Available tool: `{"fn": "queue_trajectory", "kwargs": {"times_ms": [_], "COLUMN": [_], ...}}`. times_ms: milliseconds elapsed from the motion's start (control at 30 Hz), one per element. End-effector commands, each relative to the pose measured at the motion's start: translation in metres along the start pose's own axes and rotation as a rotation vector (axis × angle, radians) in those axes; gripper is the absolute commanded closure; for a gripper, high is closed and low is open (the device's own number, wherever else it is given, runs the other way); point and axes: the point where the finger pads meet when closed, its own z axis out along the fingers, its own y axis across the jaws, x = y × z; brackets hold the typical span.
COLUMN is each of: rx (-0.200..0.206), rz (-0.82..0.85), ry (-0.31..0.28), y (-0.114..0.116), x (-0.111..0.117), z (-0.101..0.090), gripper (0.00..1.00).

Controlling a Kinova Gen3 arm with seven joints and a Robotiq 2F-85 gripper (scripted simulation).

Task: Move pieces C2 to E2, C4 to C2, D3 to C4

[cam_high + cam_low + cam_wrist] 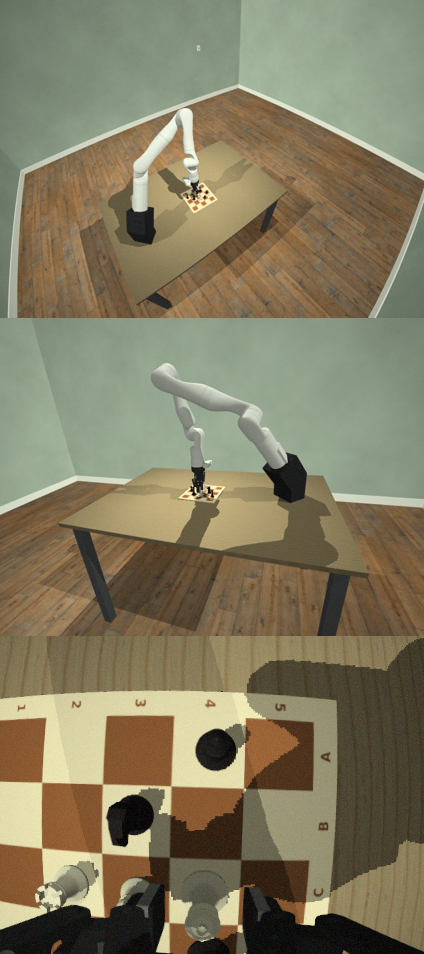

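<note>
A white chess piece [200, 493] [203, 901] is seen upright on square C4 of the chessboard [194, 211] [191, 499] [326, 791], between the spread fingers of the gripper [195, 189] [198, 488] [203, 905], which is not closed on it.

Chessboard [195, 211] [185, 496] [327, 791] is brown-and-cream checkered, bench [164, 263] [136, 519] [150, 666] is tan with fine grain streaks, walls [119, 61] [222, 355] are sage green.

Green walls [119, 61] [222, 352], wooden floor [325, 164] [256, 598].
</note>
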Motion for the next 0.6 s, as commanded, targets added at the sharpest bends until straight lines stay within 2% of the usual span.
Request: {"fn": "queue_trajectory", "kwargs": {"times_ms": [0, 267, 567], "rx": [0.001, 0.001, 0.001], "rz": [0.000, 0.000, 0.000], "ry": [-0.003, -0.003, -0.003], "y": [-0.001, -0.001, 0.000], "x": [-0.001, -0.001, -0.001], "z": [-0.002, -0.010, -0.029], "gripper": [0.59, 0.59, 0.59]}}
